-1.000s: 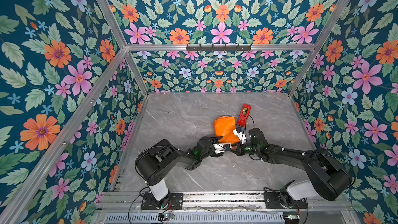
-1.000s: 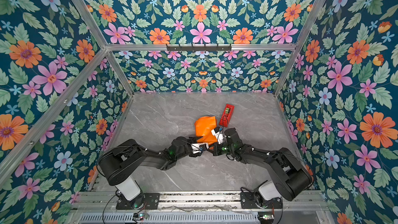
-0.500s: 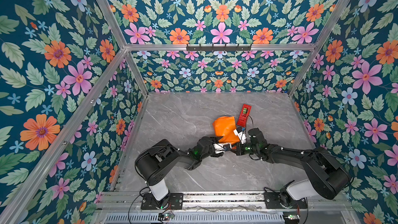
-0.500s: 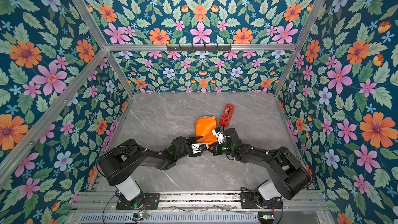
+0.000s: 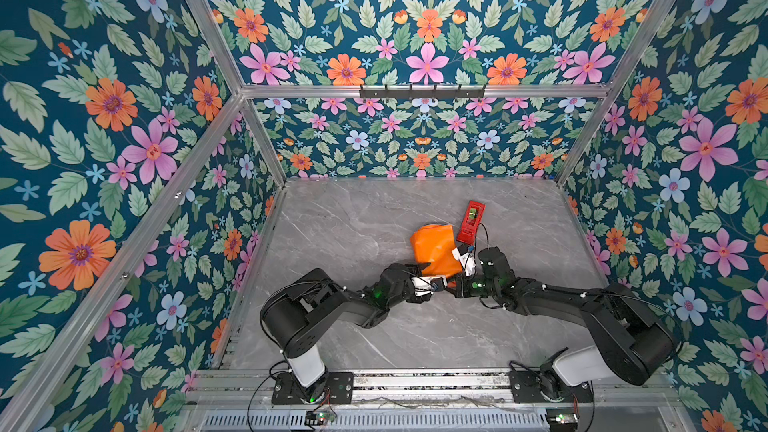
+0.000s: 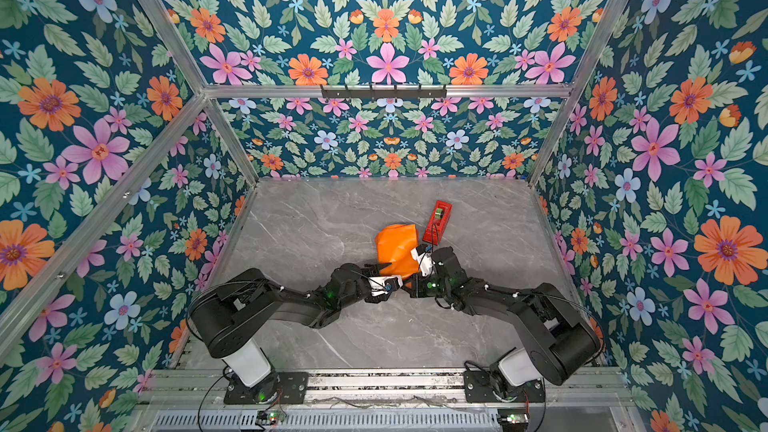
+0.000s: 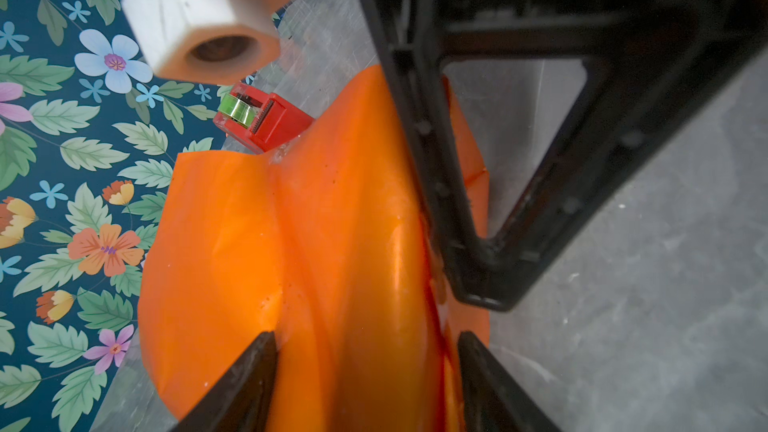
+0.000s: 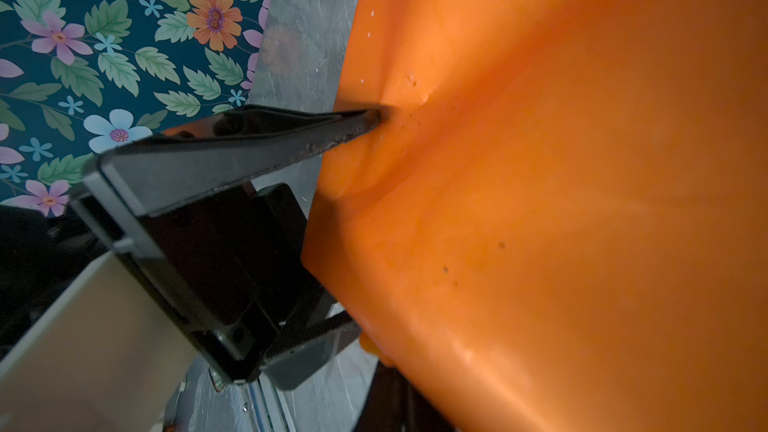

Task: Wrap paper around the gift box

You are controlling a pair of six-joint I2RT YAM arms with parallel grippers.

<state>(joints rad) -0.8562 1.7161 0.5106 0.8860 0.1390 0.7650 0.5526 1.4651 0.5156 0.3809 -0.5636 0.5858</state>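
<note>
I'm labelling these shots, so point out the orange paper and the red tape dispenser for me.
paper [image 5: 434, 249]: in a top view, middle of the orange bundle's upper face.
tape dispenser [image 5: 471, 224]: in a top view, middle of its red body, just below the green roll.

Your two arms are a matched pair: the left arm and the right arm are glossy black with rounded shells, each rising from a white lower column on a black base plate. A green light glows at each wrist, and thin black cables loop beside the joints. White camera blocks sit behind the left gripper and the right gripper, whose fingers are black, skeletal triangular frames.
</note>
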